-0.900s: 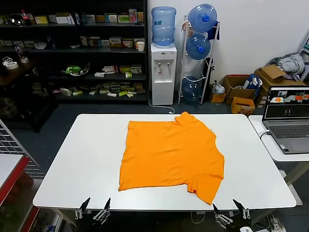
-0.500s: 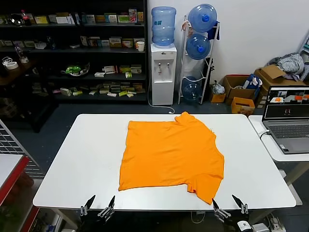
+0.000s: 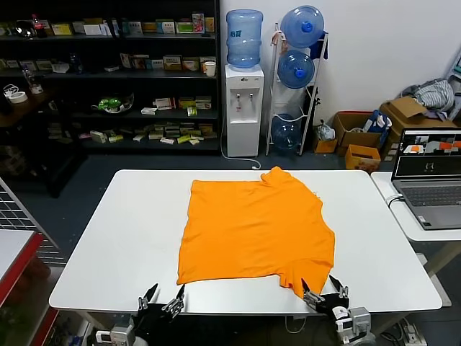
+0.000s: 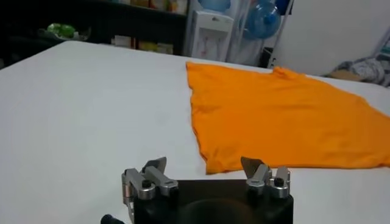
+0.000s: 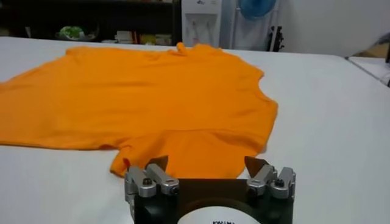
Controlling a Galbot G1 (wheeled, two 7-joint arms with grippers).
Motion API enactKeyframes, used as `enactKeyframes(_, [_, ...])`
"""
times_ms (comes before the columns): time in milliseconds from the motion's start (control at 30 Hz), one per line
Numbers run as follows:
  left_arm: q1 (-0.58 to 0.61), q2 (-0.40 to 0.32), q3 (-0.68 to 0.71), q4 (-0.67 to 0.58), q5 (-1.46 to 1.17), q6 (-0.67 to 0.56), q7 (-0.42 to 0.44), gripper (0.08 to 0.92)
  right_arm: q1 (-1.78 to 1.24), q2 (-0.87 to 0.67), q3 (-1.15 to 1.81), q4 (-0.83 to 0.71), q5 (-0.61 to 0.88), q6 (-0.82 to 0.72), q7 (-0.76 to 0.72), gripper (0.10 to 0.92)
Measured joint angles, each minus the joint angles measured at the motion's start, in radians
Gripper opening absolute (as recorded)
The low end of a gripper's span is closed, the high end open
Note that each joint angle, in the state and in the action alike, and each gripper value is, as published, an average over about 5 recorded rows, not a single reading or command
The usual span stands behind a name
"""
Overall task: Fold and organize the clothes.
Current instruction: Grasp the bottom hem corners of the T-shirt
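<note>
The orange T-shirt [image 3: 256, 234] lay spread flat and wholly unfolded on the white desk [image 3: 115, 238], so the folding had not begun and all of it was left to do. The left hand [image 3: 162, 301] stood wide open and held nothing, at the near desk edge with the shirt's hem corner just ahead of it. The right hand [image 3: 325, 295] was likewise wide open and empty, the near sleeve just in front of its fingertips.

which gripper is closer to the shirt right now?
The right gripper: open, at the orange T-shirt's near sleeve. The left gripper, also open, sits on bare table.
</note>
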Motion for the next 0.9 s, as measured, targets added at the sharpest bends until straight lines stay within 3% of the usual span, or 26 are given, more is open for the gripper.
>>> enactKeyframes(200, [-0.033, -0.007, 0.021, 0.024, -0.002, 0.009, -0.003, 0.821, -0.007, 0.0, -0.005, -0.002, -0.011, -0.001, 0.003, 0.82])
enactKeyframes(333, [-0.054, -0.007, 0.035, 0.04, -0.003, 0.016, -0.003, 0.787, -0.018, 0.001, -0.006, 0.0, -0.018, 0.001, 0.005, 0.749])
enactKeyframes(900, [-0.102, -0.019, 0.075, 0.087, 0.028, 0.016, -0.001, 0.303, -0.039, 0.003, -0.014, -0.005, -0.017, 0.026, 0.016, 0.255])
